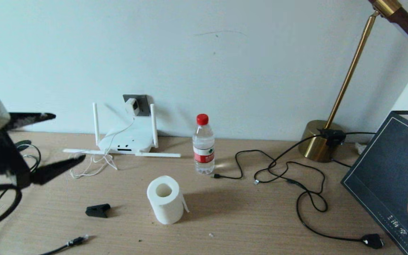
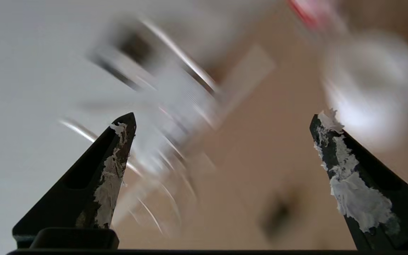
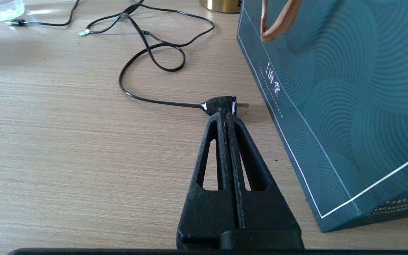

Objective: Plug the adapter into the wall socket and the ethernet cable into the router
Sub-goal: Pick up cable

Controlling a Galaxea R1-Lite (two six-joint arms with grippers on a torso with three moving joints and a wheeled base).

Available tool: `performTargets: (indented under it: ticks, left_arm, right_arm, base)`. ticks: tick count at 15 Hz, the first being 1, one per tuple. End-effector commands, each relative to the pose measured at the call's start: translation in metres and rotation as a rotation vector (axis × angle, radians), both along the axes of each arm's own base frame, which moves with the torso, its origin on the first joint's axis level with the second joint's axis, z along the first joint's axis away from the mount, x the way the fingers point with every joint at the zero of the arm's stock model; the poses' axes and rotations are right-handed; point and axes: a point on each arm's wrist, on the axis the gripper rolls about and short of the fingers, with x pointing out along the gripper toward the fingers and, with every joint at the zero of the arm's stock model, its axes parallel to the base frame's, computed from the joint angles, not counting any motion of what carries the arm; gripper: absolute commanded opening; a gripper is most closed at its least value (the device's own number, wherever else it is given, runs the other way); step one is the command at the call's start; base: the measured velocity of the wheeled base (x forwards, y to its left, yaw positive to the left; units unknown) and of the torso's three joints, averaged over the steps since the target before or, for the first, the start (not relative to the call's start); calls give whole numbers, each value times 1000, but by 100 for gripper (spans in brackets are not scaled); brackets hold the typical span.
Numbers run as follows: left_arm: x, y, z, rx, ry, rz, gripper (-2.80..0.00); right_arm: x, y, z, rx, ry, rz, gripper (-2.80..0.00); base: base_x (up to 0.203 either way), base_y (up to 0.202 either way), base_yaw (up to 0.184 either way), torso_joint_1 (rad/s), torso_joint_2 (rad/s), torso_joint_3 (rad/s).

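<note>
Your left gripper (image 1: 66, 138) hangs wide open left of one router (image 1: 126, 141) with four antennas. One adapter (image 1: 132, 106) sits in the wall socket (image 1: 136, 104); one ethernet cable (image 1: 76, 241) lies unplugged. Your right gripper (image 3: 226, 115) rests shut.

My left pincer (image 1: 66, 138) hangs wide open at the tabletop (image 1: 246, 219) left edge. Path to the router (image 1: 126, 141) is partly fouled: loose white cord (image 1: 94, 164) lies in front, two antennas lie flat, one out to each side. Paper roll (image 1: 165, 199) and small black block (image 1: 98, 210) sit mid-table, with open wood between them. Water bottle (image 1: 203, 145) stands right of the router. Right side is cluttered: black cables (image 1: 296, 177), lamp base (image 1: 319, 141), dark bag (image 1: 395, 177).
</note>
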Motion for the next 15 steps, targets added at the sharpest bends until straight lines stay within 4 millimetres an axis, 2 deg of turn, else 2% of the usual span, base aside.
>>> performTargets:
  ticks: [1, 4, 7, 10, 15]
  left_arm:
    - [-34, -6, -32, 212, 179, -116, 0]
    - [-48, -5, -60, 356, 363, -233, 0]
    - [-50, 8, -69, 426, 551, -100, 0]
    - [-37, 15, -78, 452, 677, -73, 0]
    - [-6, 29, -88, 481, 777, -81, 0]
  right_arm:
    - [0, 0, 0, -1, 1, 0, -280]
    - [0, 0, 0, -1, 1, 0, -280]
    - [0, 0, 0, -1, 1, 0, -280]
    - [0, 0, 0, -1, 1, 0, -280]
    - [0, 0, 0, -1, 1, 0, -280]
  base:
    - [0, 0, 0, 0, 0, 0]
    - [0, 0, 0, 0, 0, 0]
    - [0, 0, 0, 0, 0, 0]
    - [0, 0, 0, 0, 0, 0]
    - [0, 0, 0, 0, 0, 0]
